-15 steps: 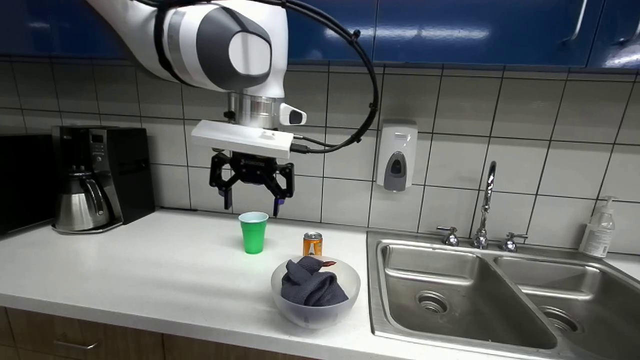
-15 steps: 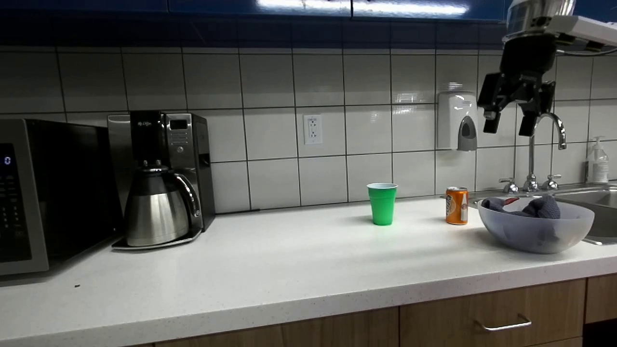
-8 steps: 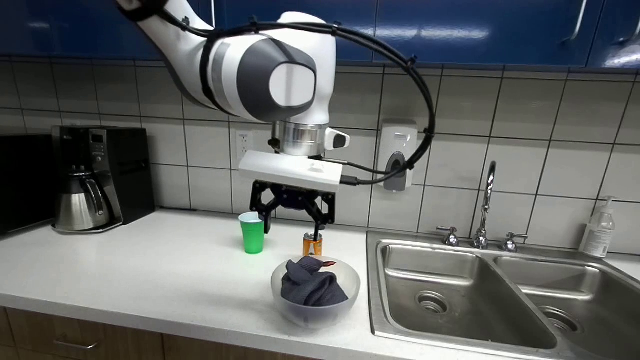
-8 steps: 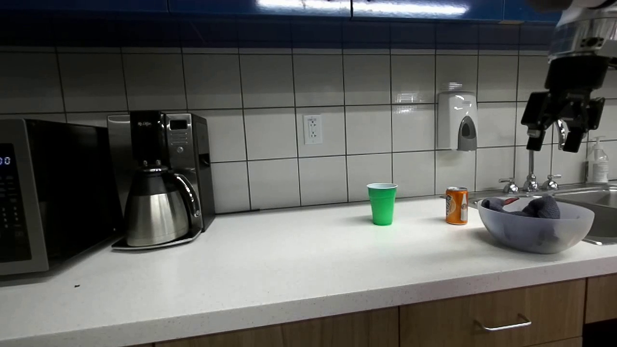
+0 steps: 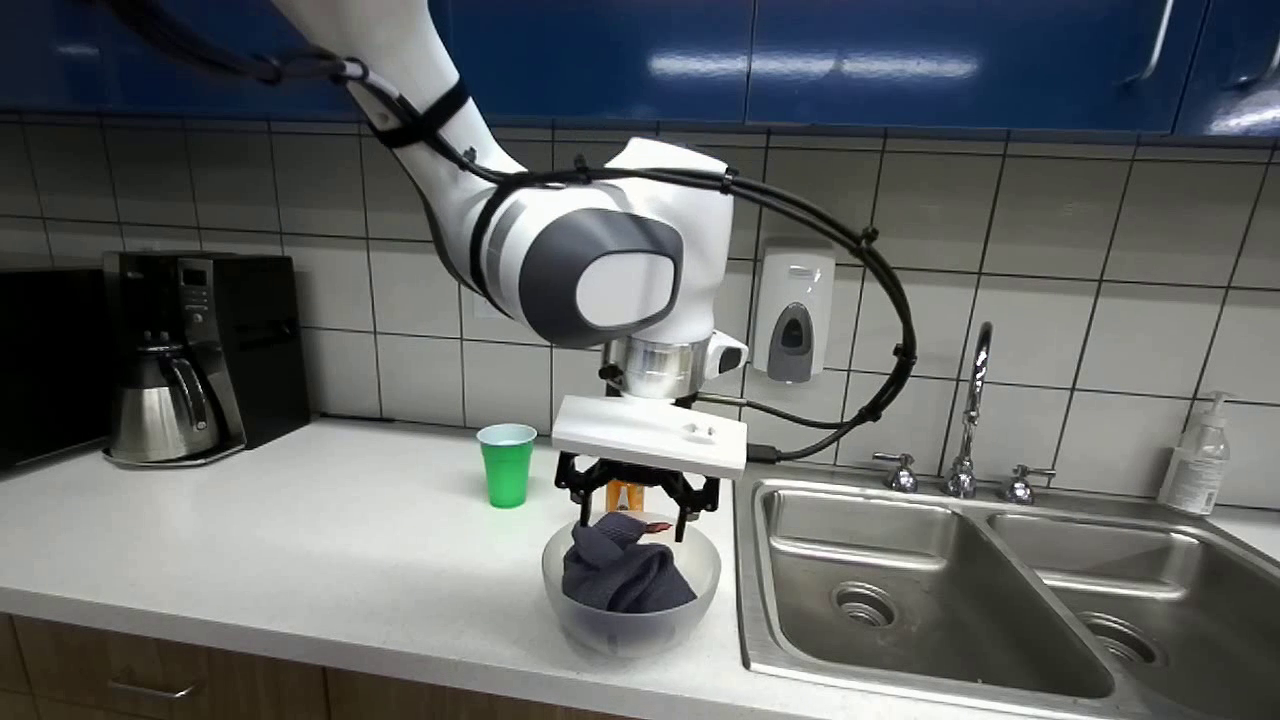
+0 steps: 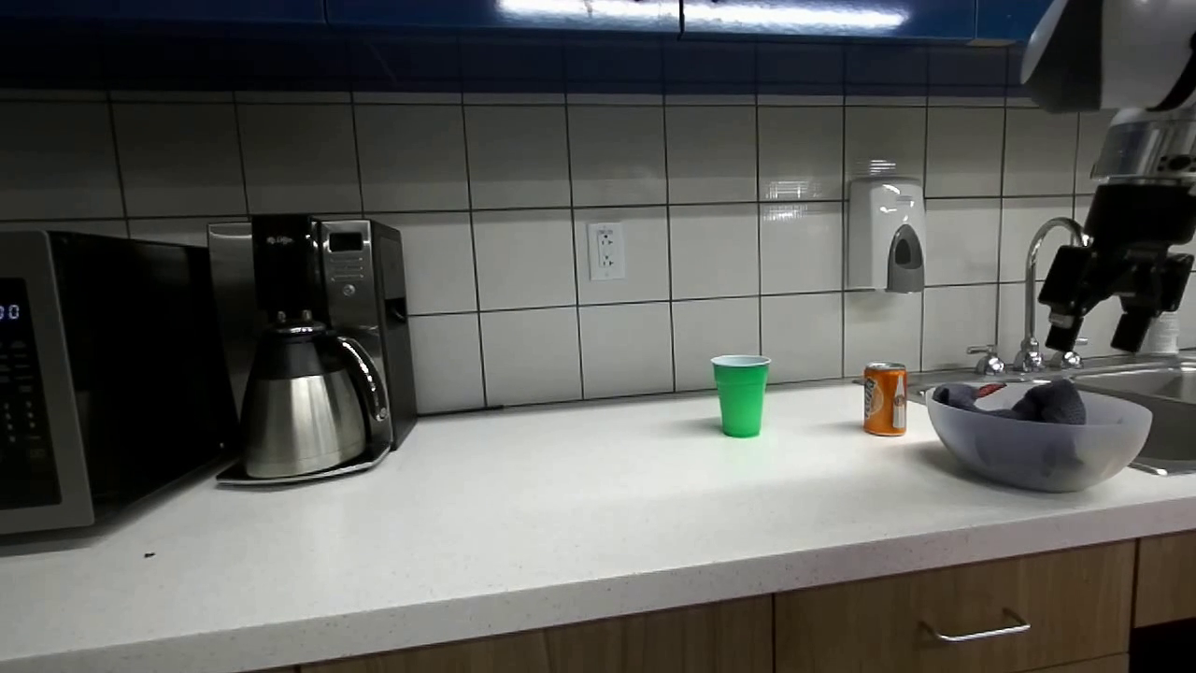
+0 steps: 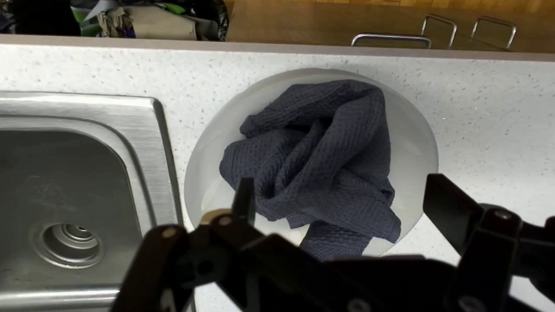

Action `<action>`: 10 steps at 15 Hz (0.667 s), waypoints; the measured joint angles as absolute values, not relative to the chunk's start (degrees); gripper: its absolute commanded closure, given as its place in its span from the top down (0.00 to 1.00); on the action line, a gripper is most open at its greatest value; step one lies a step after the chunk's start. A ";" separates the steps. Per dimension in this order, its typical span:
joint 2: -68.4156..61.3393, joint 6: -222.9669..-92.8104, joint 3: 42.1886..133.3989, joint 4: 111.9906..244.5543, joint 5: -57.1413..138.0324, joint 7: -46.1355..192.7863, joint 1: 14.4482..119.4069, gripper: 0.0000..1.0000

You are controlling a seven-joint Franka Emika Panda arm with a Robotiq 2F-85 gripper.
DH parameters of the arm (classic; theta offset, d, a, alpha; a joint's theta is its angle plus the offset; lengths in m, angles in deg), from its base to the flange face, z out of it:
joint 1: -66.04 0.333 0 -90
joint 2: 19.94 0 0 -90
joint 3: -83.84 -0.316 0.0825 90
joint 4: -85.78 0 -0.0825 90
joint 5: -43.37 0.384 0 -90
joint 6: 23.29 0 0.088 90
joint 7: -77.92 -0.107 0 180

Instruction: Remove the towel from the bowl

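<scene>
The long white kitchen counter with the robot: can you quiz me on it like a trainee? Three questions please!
1. True or false: the crumpled dark grey cloth towel lies inside the round frosted pale bowl.
2. In an exterior view, what stands between the tapered green cup and the bowl?
3. Fill in open or shut: the black two-fingered gripper is ____.

Key: 1. True. 2. The cylindrical orange metal can. 3. Open.

Tool [image 6: 1097,339] above bowl [image 6: 1037,458], towel [image 6: 1054,402] inside

Blue-grey towel [image 7: 329,160], pale bowl [image 6: 1037,458]
</scene>
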State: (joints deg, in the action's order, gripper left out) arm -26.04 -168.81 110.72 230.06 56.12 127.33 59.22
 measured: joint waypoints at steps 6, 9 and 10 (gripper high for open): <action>-14.95 -169.90 105.97 223.75 66.68 135.84 57.56 1.00; -10.48 -169.90 102.74 220.58 67.11 136.07 54.57 1.00; -9.39 -169.90 101.93 219.75 67.11 136.07 53.45 1.00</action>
